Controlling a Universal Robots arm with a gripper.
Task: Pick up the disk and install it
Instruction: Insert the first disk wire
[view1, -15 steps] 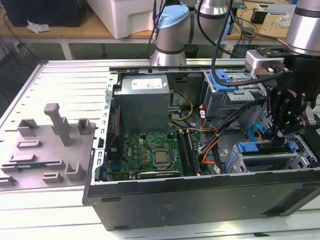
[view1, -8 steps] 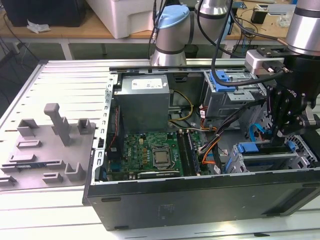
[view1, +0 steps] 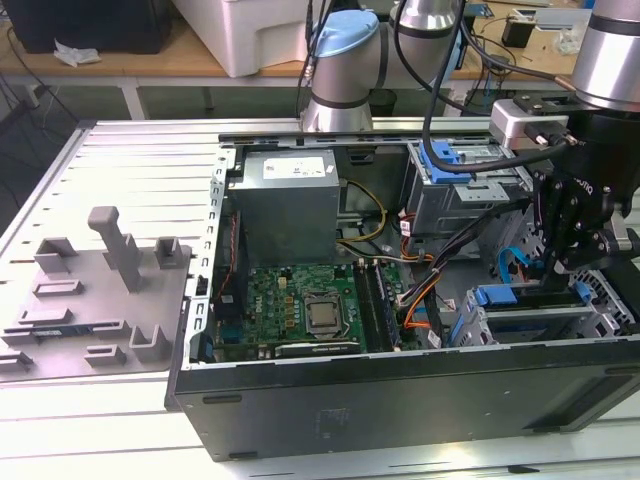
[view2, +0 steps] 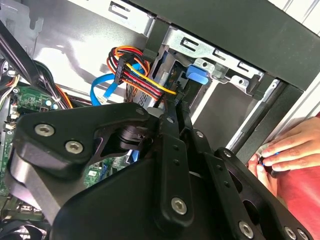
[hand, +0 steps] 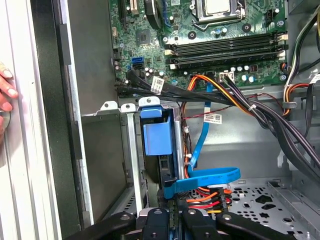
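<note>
Silver cylindrical arm links (view1: 612, 45) with pale blue joint caps (view1: 345, 45), a second silver tube (view1: 428, 15) behind. Black cables (view1: 440, 120) looped down from the arm to a white block (view1: 528, 122) above the wrist. Black gripper (view1: 578, 235), matte, small white lettering on its side. In the second wrist view, broad black linkage plates (view2: 150, 180) dotted with round silver screw heads (view2: 178, 205).
</note>
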